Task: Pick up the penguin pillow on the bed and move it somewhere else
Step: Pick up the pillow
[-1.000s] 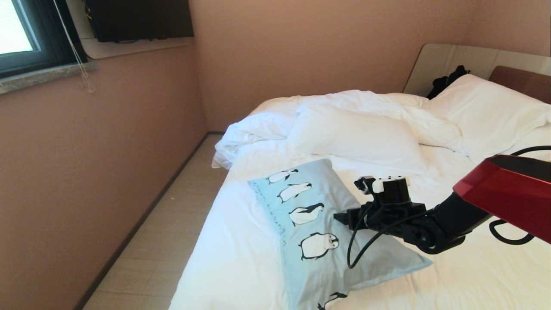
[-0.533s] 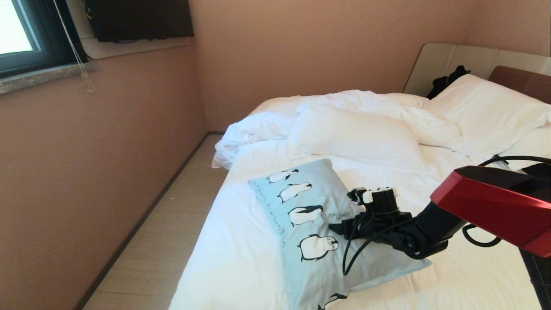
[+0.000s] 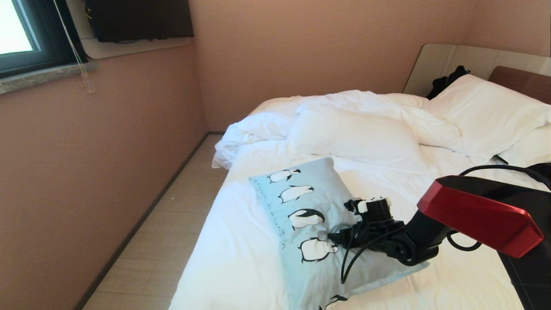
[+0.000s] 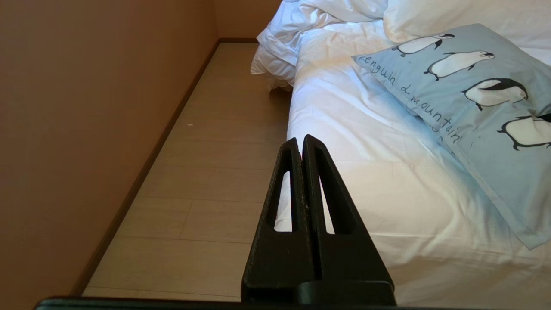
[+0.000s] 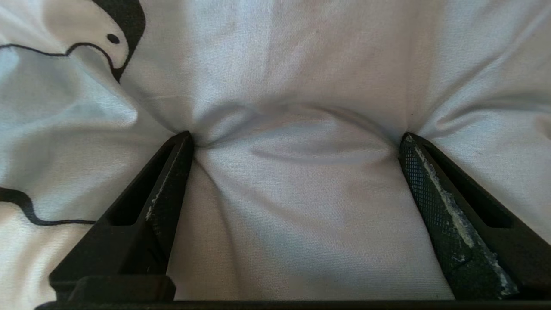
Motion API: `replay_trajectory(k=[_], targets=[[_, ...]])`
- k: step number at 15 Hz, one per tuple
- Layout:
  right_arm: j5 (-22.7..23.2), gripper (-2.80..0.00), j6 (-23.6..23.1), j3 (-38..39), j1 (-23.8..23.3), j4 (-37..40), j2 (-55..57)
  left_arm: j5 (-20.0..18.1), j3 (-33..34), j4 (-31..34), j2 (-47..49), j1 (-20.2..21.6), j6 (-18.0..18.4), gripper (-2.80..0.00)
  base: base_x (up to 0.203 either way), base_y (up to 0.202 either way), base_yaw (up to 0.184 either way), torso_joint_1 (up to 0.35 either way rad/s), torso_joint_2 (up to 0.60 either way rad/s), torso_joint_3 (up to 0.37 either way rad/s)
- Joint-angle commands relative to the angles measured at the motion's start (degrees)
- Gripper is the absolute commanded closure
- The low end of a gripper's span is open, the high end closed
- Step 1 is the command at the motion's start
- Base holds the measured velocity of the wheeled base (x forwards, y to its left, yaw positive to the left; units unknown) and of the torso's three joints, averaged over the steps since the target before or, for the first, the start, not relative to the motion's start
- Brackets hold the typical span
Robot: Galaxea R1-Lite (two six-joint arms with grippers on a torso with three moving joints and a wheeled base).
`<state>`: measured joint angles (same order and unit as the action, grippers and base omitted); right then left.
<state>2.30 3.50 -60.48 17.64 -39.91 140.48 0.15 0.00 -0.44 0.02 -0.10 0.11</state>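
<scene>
Open sheet on the bed (image 3: pixel 224 241) lies left of the penguin pillow (image 3: pixel 310 202); the far side is blocked by white pillows (image 3: pixel 357 133) and bunched duvet (image 3: pixel 254 129).

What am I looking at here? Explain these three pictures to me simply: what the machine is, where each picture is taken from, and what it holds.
This is a wheeled robot with two arms. The wide picture comes from a camera on its head, looking down at a bed with white bedding. The other two come from cameras on its wrists.

On the bed lies a pale blue penguin pillow, beside plain white pillows.

The right hand is open, and both fingertips press into the penguin pillow, denting the cloth. It grips nothing yet.

The left hand is shut and empty, parked beside the bed over the floor.
</scene>
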Motion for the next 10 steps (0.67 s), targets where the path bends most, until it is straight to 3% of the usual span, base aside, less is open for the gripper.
replay_trajectory(k=[1,10], targets=[[0.0,-2.8,-0.5,0.0,0.0,-0.2,1.4,0.0,0.0,0.0,0.0,0.0,0.0,0.0,0.0,0.0,0.0,0.0,0.0,0.0],[-0.1,-2.8,-2.4,0.5,0.0,-1.0,2.6,0.0,0.0,0.0,0.0,0.0,0.0,0.0,0.0,0.0,0.0,0.0,0.0,0.0]])
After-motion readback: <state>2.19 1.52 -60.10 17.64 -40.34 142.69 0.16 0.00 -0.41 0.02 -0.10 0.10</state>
